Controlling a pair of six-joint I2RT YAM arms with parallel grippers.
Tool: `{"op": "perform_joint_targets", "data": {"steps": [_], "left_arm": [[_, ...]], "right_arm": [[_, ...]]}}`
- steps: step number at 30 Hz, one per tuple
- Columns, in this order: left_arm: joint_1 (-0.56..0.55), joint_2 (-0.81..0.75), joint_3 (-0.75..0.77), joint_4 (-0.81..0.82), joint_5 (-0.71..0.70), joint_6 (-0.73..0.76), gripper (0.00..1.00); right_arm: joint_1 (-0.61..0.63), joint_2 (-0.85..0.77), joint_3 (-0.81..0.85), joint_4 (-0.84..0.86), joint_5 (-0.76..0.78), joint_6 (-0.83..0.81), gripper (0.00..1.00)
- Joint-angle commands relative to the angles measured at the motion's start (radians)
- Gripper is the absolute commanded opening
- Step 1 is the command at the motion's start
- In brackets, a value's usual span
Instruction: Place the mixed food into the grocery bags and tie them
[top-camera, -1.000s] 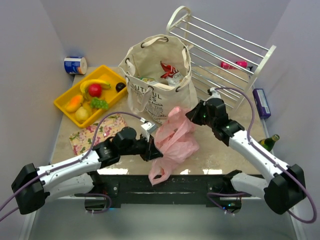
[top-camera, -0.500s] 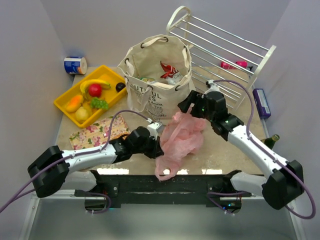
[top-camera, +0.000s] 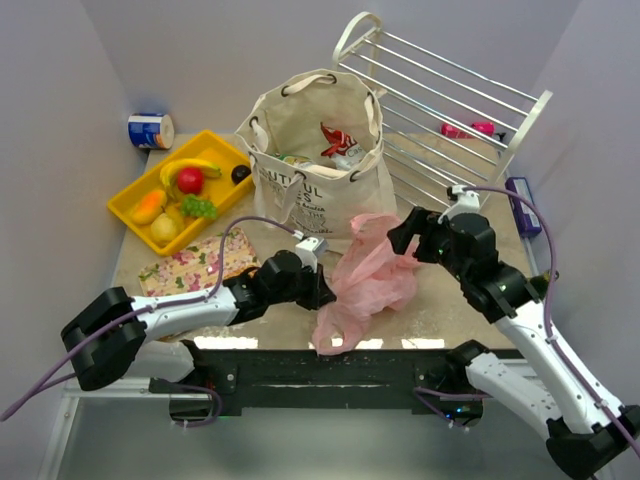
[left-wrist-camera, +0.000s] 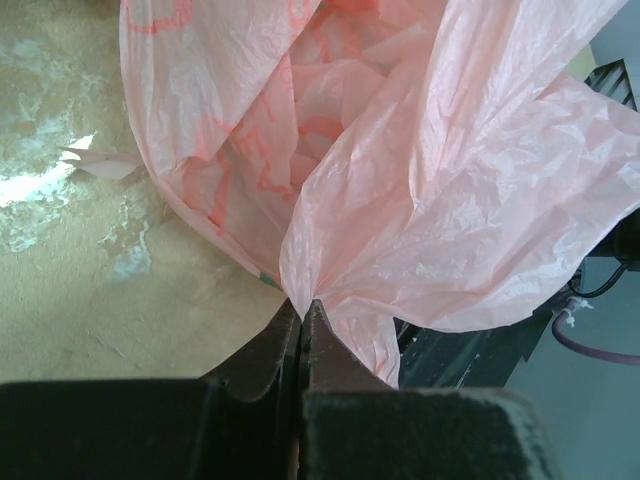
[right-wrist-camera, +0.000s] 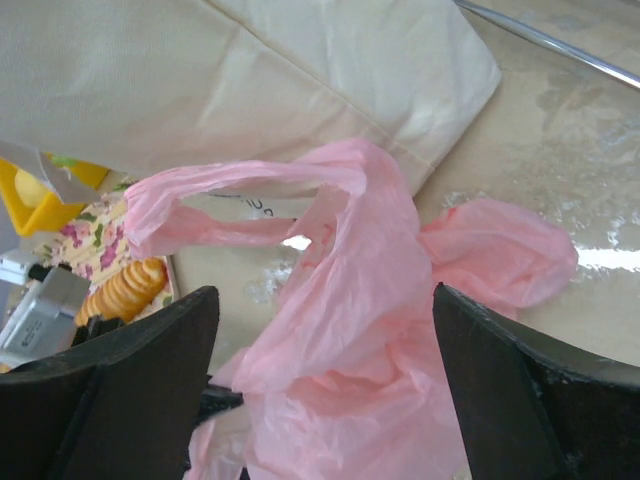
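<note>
Two claws on my feed: left claw clenched on the pink bag, right claw released beside it.

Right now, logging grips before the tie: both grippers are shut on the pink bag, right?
No. Only the left gripper is shut on the pink bag; the right gripper is open, as the right wrist view shows.

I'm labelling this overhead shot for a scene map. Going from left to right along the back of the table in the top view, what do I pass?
Blue-and-white can → cream canvas tote → small pink object at the back → purple box.
</note>
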Motion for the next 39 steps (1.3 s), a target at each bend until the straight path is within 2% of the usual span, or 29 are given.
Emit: {"op": "perform_joint_targets", "data": {"steps": [1,2,5,12,17,21,26,27,29,30,31,32,33,35,39], "left_arm": [[-0.013,0.010,0.031,0.098,0.021,0.010,0.00],[-0.016,0.031,0.045,0.097,0.023,0.039,0.00],[-0.038,0.094,0.083,0.078,0.024,0.087,0.00],[-0.102,0.188,0.149,0.101,-0.008,0.071,0.00],[-0.139,0.243,0.181,0.133,-0.002,0.058,0.00],[-0.162,0.252,0.195,0.130,-0.016,0.055,0.00],[-0.174,0.235,0.198,0.162,0.009,0.088,0.00],[-0.174,0.232,0.206,0.155,0.016,0.097,0.08],[-0.174,0.199,0.226,0.109,0.023,0.132,0.25],[-0.174,0.182,0.230,0.088,0.017,0.148,0.44],[-0.173,0.136,0.235,0.040,-0.011,0.174,0.55],[-0.170,0.110,0.235,0.020,-0.032,0.185,0.72],[-0.164,0.087,0.232,0.003,-0.052,0.196,0.78],[-0.127,0.016,0.230,-0.064,-0.069,0.217,0.88],[-0.061,-0.108,0.240,-0.236,-0.112,0.251,0.97]], "right_arm": [[0.002,-0.016,-0.004,-0.059,-0.126,-0.025,0.84],[0.002,-0.008,-0.022,-0.044,-0.159,-0.017,0.81],[0.008,0.006,-0.092,0.005,-0.242,0.023,0.79],[0.032,-0.004,-0.168,-0.031,-0.184,0.066,0.82],[0.048,0.058,-0.322,0.157,-0.231,0.158,0.80],[0.067,0.159,-0.335,0.203,-0.211,0.149,0.75],[0.073,0.162,-0.292,0.252,-0.194,0.123,0.69],[0.073,0.162,-0.274,0.255,-0.194,0.113,0.60],[0.073,0.173,-0.201,0.228,-0.185,0.069,0.49],[0.073,0.190,-0.171,0.210,-0.184,0.049,0.37],[0.071,0.202,-0.144,0.174,-0.184,0.008,0.28],[0.071,0.213,-0.104,0.166,-0.187,-0.014,0.18],[0.073,0.234,-0.091,0.157,-0.196,-0.029,0.07],[0.071,0.251,-0.053,0.154,-0.194,-0.063,0.01],[0.070,0.299,0.021,0.119,-0.283,-0.138,0.00]]}}
